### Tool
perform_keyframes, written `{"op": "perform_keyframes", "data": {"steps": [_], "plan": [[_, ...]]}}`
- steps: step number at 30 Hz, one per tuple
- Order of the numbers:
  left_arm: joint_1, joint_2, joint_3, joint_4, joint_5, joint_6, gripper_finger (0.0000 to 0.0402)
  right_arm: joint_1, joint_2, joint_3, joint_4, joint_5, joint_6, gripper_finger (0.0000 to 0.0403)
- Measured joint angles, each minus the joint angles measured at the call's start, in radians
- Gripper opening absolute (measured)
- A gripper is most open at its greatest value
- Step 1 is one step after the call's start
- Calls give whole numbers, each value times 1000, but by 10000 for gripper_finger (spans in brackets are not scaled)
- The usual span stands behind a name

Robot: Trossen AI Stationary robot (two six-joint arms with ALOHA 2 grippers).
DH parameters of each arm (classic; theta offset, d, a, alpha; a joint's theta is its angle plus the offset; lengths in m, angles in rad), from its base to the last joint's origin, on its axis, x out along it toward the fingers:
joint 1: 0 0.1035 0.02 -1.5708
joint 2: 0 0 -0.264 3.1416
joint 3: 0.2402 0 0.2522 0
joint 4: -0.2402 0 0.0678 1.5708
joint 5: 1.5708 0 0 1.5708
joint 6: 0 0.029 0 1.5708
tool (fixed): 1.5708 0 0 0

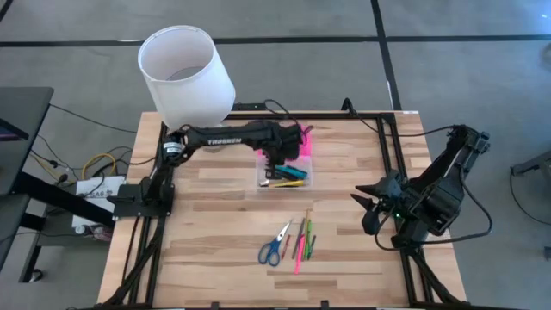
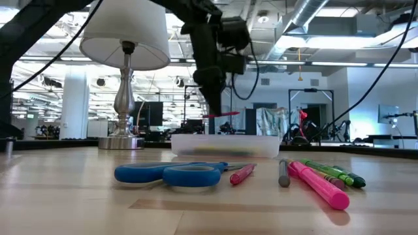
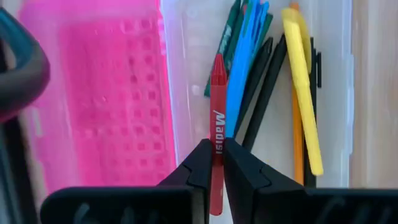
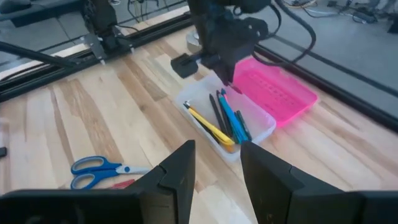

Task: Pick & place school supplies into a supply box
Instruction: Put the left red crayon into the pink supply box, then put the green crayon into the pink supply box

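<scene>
**Holding a red crayon above the open pencil case**

Pinching a red crayon (image 3: 216,155) between my left gripper (image 3: 216,163) fingers, I hang over the supply box (image 1: 285,171); the waxy stick runs lengthwise past my dark fingertips, its printed wrapper facing up. Below lies the clear plastic base, holding a yellow marker (image 3: 303,93), a blue pen (image 3: 244,68), green and black ones. The pink lid (image 3: 99,93), with its gridded texture, lies open beside it. My right gripper (image 4: 216,163) waits apart, fingers spread, empty. Blue-handled scissors (image 1: 274,246) and loose markers (image 1: 303,240) lie on the wooden table (image 1: 215,215).
</scene>
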Motion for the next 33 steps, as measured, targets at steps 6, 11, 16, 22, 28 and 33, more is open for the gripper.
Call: {"op": "perform_keyframes", "data": {"steps": [6,11,16,22,28,33], "plan": [[56,0,-9,-22,110,8,52,0,0,-42,53,0,35,120],[63,0,-9,-26,109,31,97,-1,0,-65,111,0,35,120],[61,-2,-9,-52,122,11,137,-16,7,-71,180,-8,38,120],[33,-79,-10,-117,235,-21,141,-90,83,-71,260,-145,38,120],[-31,-221,-10,-118,258,-25,125,-165,195,-71,299,-267,91,120],[-78,-349,-12,-161,256,-30,113,-216,240,-71,308,-374,215,120]]}}
